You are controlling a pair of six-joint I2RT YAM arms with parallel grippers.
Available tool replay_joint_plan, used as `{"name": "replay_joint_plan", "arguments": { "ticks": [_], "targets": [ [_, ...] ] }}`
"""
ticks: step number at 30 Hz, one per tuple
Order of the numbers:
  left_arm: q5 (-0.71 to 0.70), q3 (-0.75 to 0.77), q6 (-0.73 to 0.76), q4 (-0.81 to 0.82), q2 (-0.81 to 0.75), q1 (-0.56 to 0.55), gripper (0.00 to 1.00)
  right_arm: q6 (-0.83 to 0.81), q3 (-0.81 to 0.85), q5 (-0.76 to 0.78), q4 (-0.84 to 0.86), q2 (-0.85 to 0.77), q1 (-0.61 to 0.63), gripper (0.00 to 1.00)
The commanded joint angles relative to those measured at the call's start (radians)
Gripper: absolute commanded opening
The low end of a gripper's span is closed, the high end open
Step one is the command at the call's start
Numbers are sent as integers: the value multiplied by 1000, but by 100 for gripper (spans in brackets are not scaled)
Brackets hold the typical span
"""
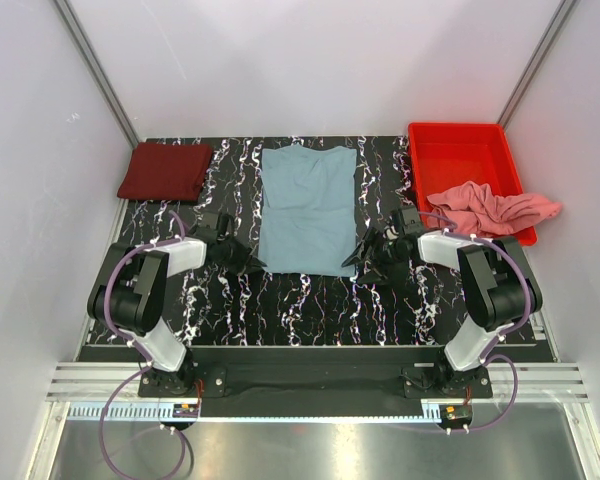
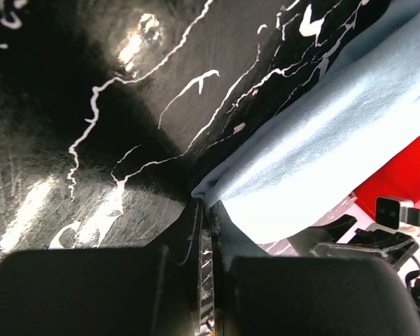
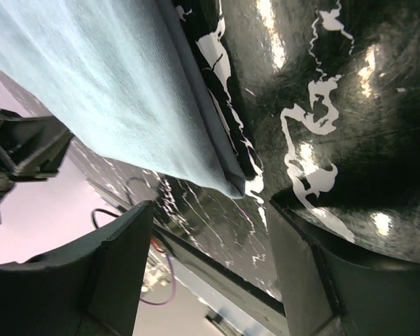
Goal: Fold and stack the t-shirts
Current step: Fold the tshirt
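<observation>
Pinching the blue shirt (image 1: 305, 205) by its near-left corner, my left gripper (image 2: 204, 206) is pressing together; my right gripper (image 3: 210, 210) is hanging spread around the near-right corner. Beyond, it is lying flat on the table (image 1: 220, 300), the maroon shirt (image 1: 165, 170) sitting folded far-left, the pink shirt (image 1: 490, 208) draping over the tray (image 1: 460, 155).

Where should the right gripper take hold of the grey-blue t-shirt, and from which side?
Take the grey-blue t-shirt at its near right corner, coming in low from the right. It lies flat on the table, so only an edge can be pinched, and this corner sits just ahead of the open right gripper.
</observation>
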Motion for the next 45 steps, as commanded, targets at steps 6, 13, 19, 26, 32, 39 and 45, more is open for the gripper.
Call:
{"name": "replay_joint_plan", "arguments": {
  "ticks": [6, 13, 19, 26, 32, 39, 45],
  "targets": [
    [-35, 15, 76, -35, 0, -4, 0, 164, -95, 90, 122, 36, -3, 69],
    [-18, 13, 90, -38, 6, -4, 0, 216, -130, 178, 195, 69, -1, 62],
    [-7, 23, 117, -49, 17, -4, 0, 155, -93, 262, 205, 108, 0, 54],
    [-33, 64, 219, -110, 19, -6, 0, 80, -67, 225, 189, 95, 0, 0],
    [-118, 84, 349, -256, -69, -45, 0, -26, -44, 175, 16, -46, 43, 0],
    [-132, -95, 268, -342, -371, -156, 0, 3, -202, 95, -88, -308, 115, 0],
    [-141, -289, 127, -458, -777, -237, 0, 100, -368, 89, -191, -594, 204, 0]
  ]
}}
